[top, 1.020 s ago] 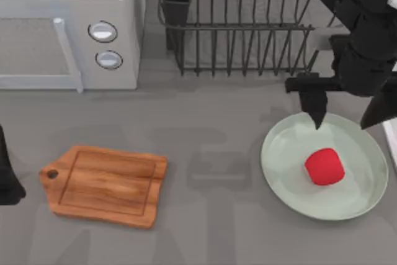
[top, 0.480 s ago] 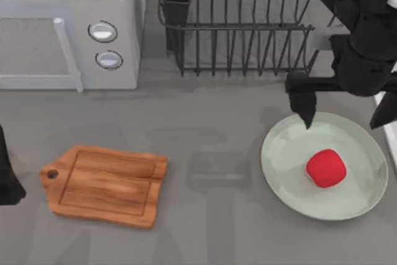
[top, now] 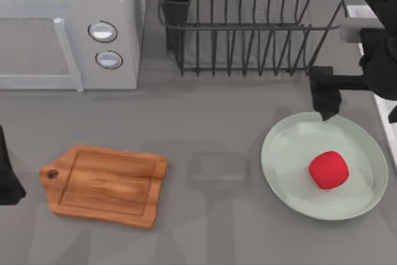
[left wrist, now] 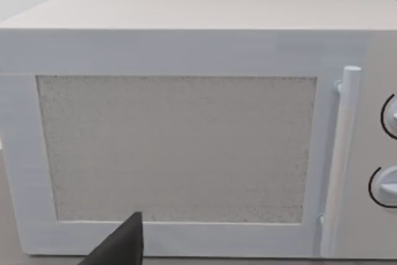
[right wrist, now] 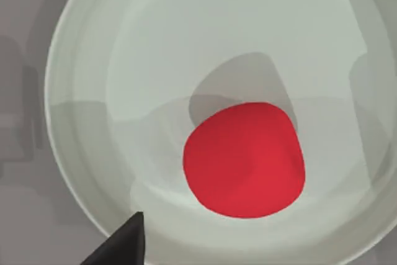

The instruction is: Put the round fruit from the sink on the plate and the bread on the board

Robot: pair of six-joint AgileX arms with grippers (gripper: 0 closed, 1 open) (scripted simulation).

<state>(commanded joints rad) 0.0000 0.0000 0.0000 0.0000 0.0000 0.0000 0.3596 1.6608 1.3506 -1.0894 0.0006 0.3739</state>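
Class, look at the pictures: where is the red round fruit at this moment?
In the top view the round fruit lies on the mint-green plate at the table's right side, a little right of the plate's middle, with the right gripper above the plate's far rim.

round fruit (top: 328, 169) on plate (top: 285, 172) | cutting board (top: 105, 185) well left of plate on bench (top: 217, 116) | dish rack (top: 242, 23) behind plate | microwave (top: 68, 26) far behind-left of plate | right gripper (top: 363, 107) over plate's far rim

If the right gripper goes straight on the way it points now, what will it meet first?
Probably the red fruit on the plate: the right wrist view looks straight down onto it. Depth is unclear.
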